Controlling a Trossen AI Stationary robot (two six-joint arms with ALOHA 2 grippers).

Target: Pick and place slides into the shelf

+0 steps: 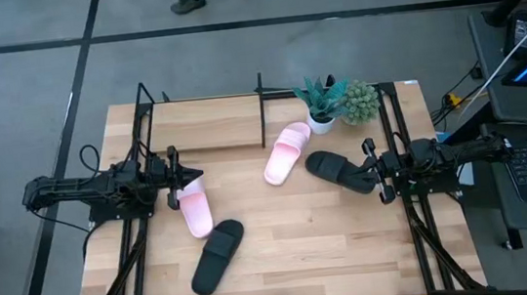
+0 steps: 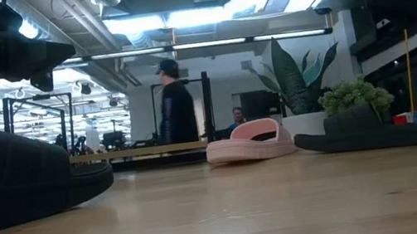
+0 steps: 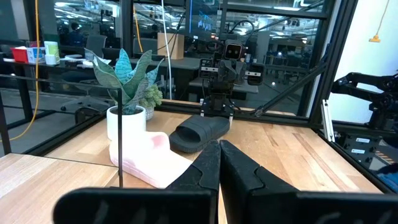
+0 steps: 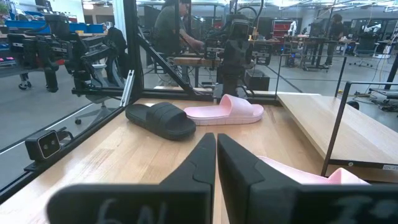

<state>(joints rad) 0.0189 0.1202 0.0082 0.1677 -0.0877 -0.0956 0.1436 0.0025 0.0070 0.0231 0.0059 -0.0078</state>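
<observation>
Four slides lie on the table on their soles. One pink slide (image 1: 196,212) lies just in front of my left gripper (image 1: 175,179), and a black slide (image 1: 217,256) lies nearer the near edge. The second pink slide (image 1: 287,152) lies beside the plant pot, and the second black slide (image 1: 338,170) is just left of my right gripper (image 1: 379,168). Both grippers are shut and hover apart from the slides. The shelf (image 1: 204,124) stands at the far left, with nothing on its wooden base. In the left wrist view, the shut fingers (image 3: 219,158) face a pink slide (image 3: 151,163) and a black slide (image 3: 200,132).
Two potted plants (image 1: 321,102) (image 1: 359,101) stand at the far edge, right of the shelf. Black side rails (image 1: 416,220) run along both sides of the table. A person (image 2: 175,101) stands in the room beyond. Bare wood lies between the slides, toward the near right (image 1: 333,248).
</observation>
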